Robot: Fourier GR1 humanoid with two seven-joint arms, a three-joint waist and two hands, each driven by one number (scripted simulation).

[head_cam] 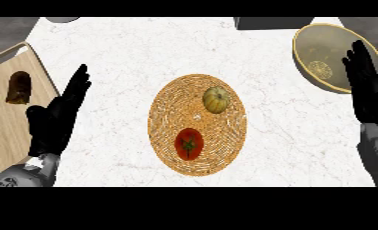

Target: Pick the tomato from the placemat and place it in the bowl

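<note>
One white marble counter [133, 49]; wooden board [29, 119], possibly, at left edge.

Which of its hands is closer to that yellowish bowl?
The right hand: it overlaps the bowl's right rim. The left hand is far across the counter, beyond the placemat, by the wooden board.

The round red tomato [189, 144] sits on the woven straw placemat [197, 124] — the yellowish, maybe glass, bowl [322, 56] stands well apart.
</note>
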